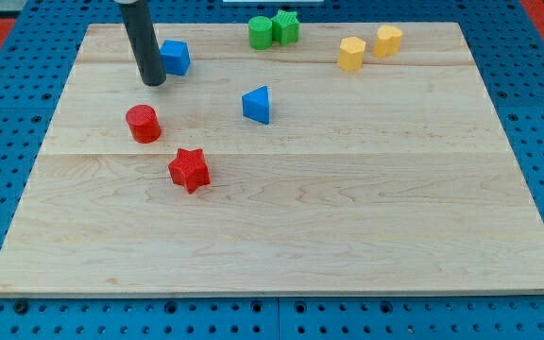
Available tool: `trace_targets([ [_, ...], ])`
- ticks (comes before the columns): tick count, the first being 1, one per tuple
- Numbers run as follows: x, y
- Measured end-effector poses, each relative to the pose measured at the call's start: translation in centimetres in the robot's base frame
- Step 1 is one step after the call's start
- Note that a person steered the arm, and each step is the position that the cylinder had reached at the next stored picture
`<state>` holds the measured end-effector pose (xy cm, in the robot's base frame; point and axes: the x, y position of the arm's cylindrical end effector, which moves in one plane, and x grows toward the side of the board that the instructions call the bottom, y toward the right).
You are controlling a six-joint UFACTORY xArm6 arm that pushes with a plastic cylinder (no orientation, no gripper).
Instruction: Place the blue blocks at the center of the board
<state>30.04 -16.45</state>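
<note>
While the blue triangular block is lying near the tabletop centre, my tip (no jaws fitted) is sitting just left of the blue cube.

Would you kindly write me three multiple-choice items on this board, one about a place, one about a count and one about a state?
1. Where is my tip?
A. just to the view's left of the blue cube
B. beside the yellow blocks
C. at the view's bottom edge

2. How many blocks lie on the board?
A. six
B. eight
C. ten

3. How do the two green blocks stand?
A. stacked
B. far apart
C. side by side, close together

Answers:
1 A, the rod ends right beside that cube.
2 B, two blue, two red, two green, two yellow.
3 C, the green cylinder and green star sit next to each other at the view's top.
</note>
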Motion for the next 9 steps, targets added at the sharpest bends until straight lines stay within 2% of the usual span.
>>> trace_targets([
  [2, -1.5, -2.7],
  [3, -5.1, -1.5],
  [4, -3.8, 1.4],
  [5, 1.1, 6.0],
  [6, 2.5, 9.8],
  [7, -1.4, 7.1],
  [8, -3.3, 9.8],
  [9, 1.2, 11.2],
])
